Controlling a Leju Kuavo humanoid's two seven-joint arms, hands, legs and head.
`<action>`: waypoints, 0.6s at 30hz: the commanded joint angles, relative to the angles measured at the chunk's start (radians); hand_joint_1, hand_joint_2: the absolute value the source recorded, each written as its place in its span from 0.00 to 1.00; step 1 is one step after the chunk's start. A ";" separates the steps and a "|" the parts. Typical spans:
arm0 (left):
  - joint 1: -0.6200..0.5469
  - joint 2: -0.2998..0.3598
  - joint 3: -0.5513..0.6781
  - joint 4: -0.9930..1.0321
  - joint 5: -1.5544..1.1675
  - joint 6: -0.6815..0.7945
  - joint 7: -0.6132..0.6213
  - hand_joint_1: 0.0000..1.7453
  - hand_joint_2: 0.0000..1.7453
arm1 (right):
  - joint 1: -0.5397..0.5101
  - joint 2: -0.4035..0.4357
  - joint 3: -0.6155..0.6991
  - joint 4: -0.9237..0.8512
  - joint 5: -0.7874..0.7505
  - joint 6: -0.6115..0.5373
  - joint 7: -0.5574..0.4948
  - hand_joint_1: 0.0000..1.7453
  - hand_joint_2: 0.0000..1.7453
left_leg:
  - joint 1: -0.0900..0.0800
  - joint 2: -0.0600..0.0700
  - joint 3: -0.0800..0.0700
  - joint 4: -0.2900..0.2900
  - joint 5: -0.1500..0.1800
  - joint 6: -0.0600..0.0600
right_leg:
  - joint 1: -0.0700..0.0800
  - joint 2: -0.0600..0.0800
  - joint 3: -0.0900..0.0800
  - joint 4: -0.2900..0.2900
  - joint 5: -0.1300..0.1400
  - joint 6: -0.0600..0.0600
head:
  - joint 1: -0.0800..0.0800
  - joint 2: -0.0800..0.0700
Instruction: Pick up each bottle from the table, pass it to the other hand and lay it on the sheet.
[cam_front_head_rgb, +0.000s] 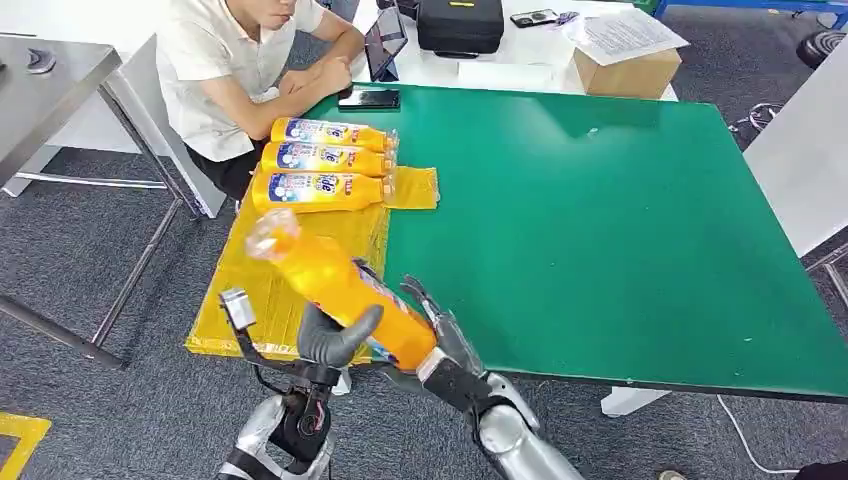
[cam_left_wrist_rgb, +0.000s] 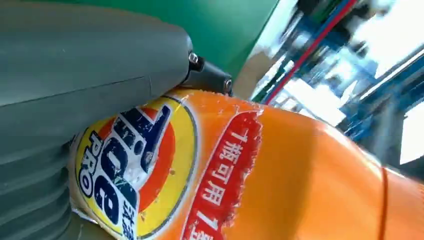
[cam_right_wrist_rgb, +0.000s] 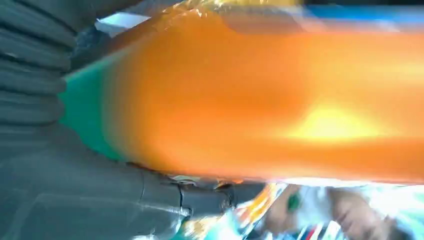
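An orange bottle (cam_front_head_rgb: 335, 285) hangs in the air over the near edge of the yellow sheet (cam_front_head_rgb: 270, 285), tilted, its clear-capped neck pointing up and away from the robot and its base low toward the robot's right. Only the left hand holds it. The left hand (cam_front_head_rgb: 330, 338) wraps the lower body from beneath, its thick grey thumb curled over the front of the bottle; in the left wrist view that thumb (cam_left_wrist_rgb: 95, 75) presses against the printed label. The right hand (cam_front_head_rgb: 440, 335) is open by the base end, its dark fingers (cam_front_head_rgb: 425, 300) reaching up along the bottle's side but not holding it.

Three more bottles (cam_front_head_rgb: 325, 160) lie on their sides at the far end of the sheet, side by side and touching, caps toward the green desk (cam_front_head_rgb: 600, 220). A person in a white shirt (cam_front_head_rgb: 230, 70) sits beyond the sheet's far end, with a black phone (cam_front_head_rgb: 368, 99) on the desk just beside the forearms.
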 joint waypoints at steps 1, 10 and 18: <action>-0.033 0.054 0.120 0.011 -0.551 0.577 -0.226 1.00 1.00 | 0.298 0.064 -0.298 -0.423 0.104 -0.433 -0.044 0.00 1.00 | 0.000 -0.002 0.002 -0.001 -0.001 -0.002 | 0.000 -0.002 0.002 0.000 -0.002 -0.002 | -0.001 0.000; -0.149 0.081 0.118 0.199 -0.999 0.634 -0.137 1.00 1.00 | 0.279 0.242 -0.679 -0.898 0.238 -0.433 -0.044 0.00 1.00 | -0.001 -0.007 -0.003 0.001 0.001 -0.001 | -0.001 -0.007 -0.003 0.002 -0.002 -0.002 | 0.000 0.000; -0.149 0.081 0.118 0.199 -0.999 0.634 -0.137 1.00 1.00 | 0.279 0.242 -0.679 -0.898 0.238 -0.433 -0.044 0.00 1.00 | -0.001 -0.003 0.000 -0.001 0.001 -0.001 | -0.001 -0.005 0.000 0.000 -0.001 -0.002 | -0.001 0.000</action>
